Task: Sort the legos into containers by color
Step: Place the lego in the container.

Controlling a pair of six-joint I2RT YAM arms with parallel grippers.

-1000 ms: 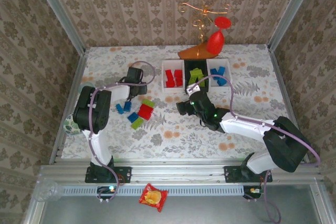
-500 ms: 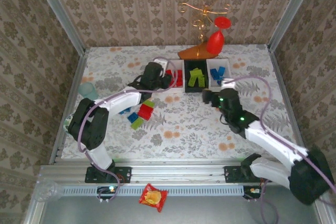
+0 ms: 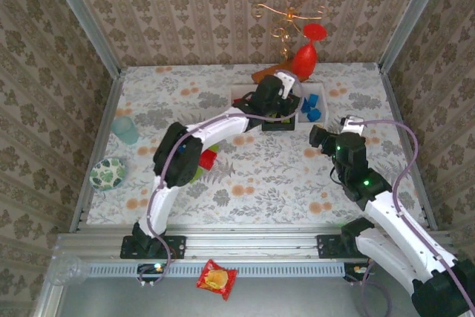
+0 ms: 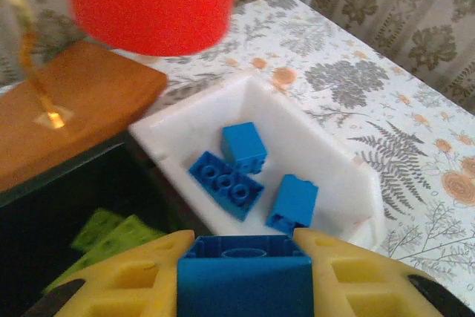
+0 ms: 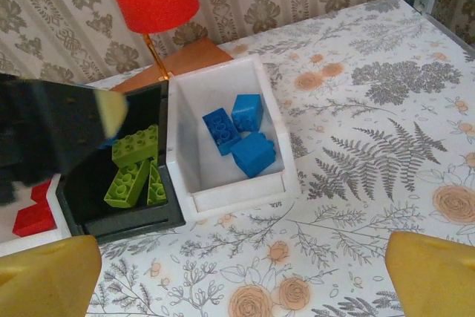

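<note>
Left gripper (image 4: 239, 257): you have fingers (image 4: 126, 283) of yellow matt plastic, moulded with recesses. The blue brick (image 4: 245, 287) between them is smooth plastic with a soft sheen, and so are the lime bricks (image 5: 133, 150). The white container (image 4: 338, 176) at 1 o'clock on the table is smooth, slightly glossy plastic. The black container (image 5: 126, 222) beside it looks matt. The table cover (image 5: 356, 183) is a matt sheet with a floral print. At 12 o'clock, the lamp base (image 4: 70, 102) is polished wood and its red shade (image 4: 152, 1) has a fuzzy matt surface. The near rail (image 3: 245, 246) at 6 o'clock is brushed aluminium.
</note>
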